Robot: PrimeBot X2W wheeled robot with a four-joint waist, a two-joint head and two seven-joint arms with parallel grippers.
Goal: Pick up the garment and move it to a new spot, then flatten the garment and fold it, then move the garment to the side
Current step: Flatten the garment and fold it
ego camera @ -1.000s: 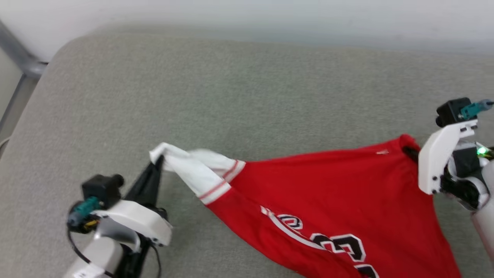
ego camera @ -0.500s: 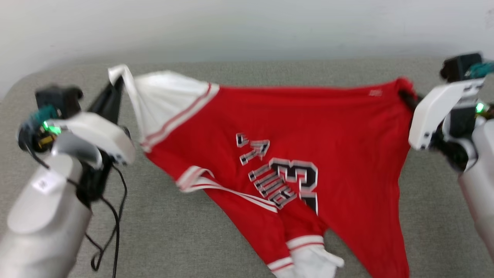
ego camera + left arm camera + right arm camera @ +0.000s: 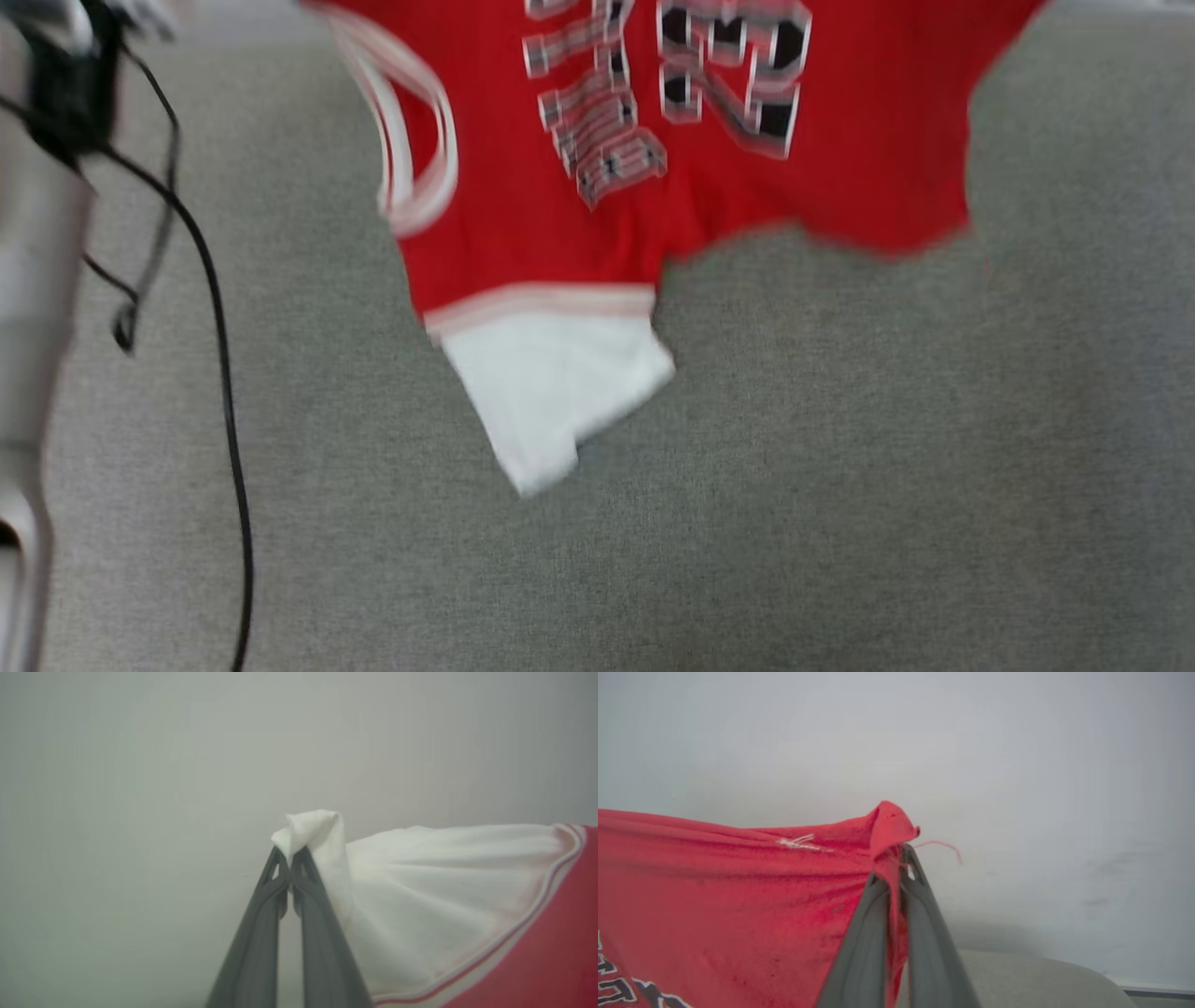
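Whereas a second ago the shirt (image 3: 523, 233) was stretched low over the cushion (image 3: 840, 485) with its bottom part trailing, it now hangs as a raised sheet toward the cushion's far edge; the head view has itself swung, so some of that shift is the camera's. The left hand (image 3: 290, 870) is clenched on a bunched corner of the white sleeve (image 3: 420, 882), the right hand (image 3: 900, 868) is pinched tight on a red corner, and a plain wall (image 3: 140, 765) stands behind both, which suggests high arms. That reads as the carry to a new spot under way, with spreading flat to come. The cloth looks soft and limp: wrinkles radiate from each pinch, and a loose thread (image 3: 943, 847) strays off the red corner. Striped trim (image 3: 541, 301) borders the other sleeve (image 3: 551, 392), which dangles over the cushion; blur hides whether it touches. Block lettering (image 3: 597, 131) is black edged white. Coarse grey weave covers the cushion, and a thin black cable (image 3: 219, 355) hangs over its left side.
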